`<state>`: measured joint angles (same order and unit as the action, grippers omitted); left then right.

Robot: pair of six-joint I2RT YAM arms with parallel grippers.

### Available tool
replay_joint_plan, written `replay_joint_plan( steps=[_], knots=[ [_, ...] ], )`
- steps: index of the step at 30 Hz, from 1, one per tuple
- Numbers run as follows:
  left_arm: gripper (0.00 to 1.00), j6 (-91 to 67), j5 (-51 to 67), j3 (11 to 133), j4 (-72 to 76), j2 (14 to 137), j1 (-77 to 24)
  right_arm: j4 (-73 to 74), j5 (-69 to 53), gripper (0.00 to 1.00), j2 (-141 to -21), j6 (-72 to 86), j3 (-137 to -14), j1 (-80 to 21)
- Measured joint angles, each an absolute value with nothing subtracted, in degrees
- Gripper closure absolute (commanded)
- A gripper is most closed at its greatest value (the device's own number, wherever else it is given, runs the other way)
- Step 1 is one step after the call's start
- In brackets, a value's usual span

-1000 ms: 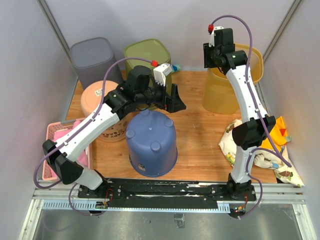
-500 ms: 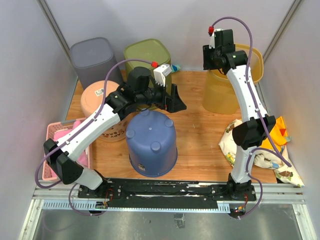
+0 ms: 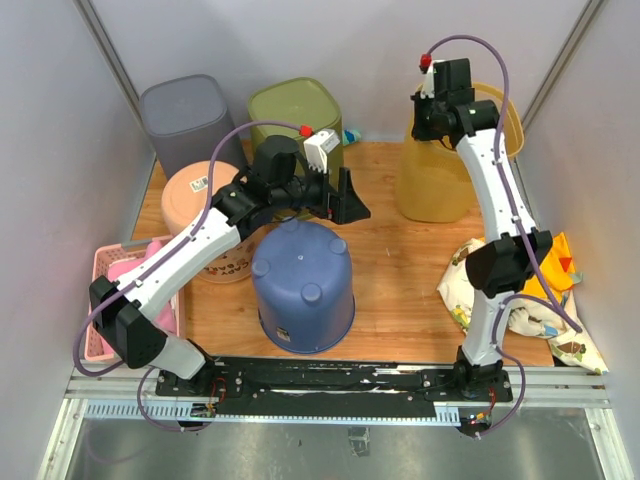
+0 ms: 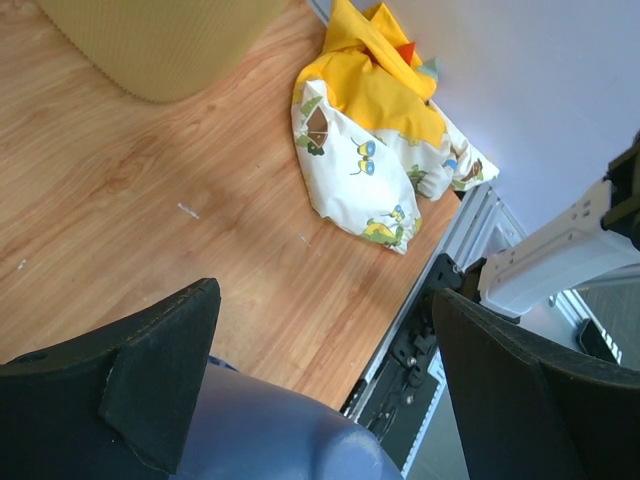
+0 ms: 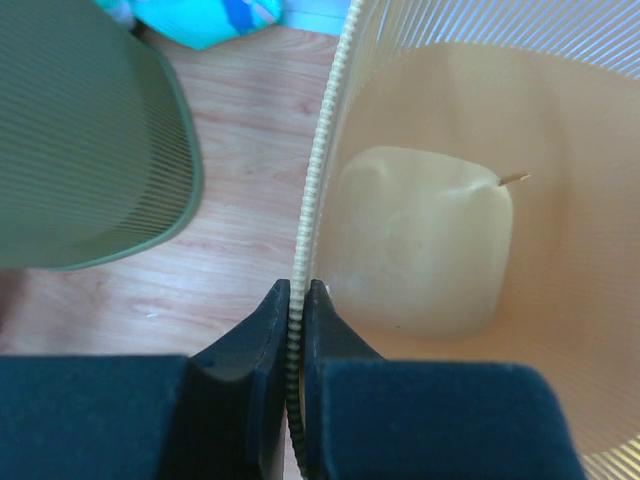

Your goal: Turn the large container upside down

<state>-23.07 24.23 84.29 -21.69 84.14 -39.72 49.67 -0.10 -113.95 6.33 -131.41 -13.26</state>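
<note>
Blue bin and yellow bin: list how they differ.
The blue bin sits mouth-down, base up; the yellow bin sits mouth-up. The right gripper pinches the yellow bin's rim; the left gripper hangs open over the blue bin. Both stand on the wooden table.

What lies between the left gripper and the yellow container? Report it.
Only bare wooden tabletop separates the left gripper from the yellow container, per the top view.

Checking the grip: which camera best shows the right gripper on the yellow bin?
Right wrist: the right gripper is shut on the rim of the yellow bin, a finger each side. Top view hides the fingers under the wrist. Left wrist shows only the bin's lower wall.
</note>
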Motion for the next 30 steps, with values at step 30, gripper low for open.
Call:
replay_joint_plan(
  steps=[30],
  knots=[
    [0.08, -27.5, 27.5, 84.2, -18.2, 87.8, -35.4, -1.0, -56.5, 0.63, -85.9, 50.8, -67.1, 19.4]
  ],
)
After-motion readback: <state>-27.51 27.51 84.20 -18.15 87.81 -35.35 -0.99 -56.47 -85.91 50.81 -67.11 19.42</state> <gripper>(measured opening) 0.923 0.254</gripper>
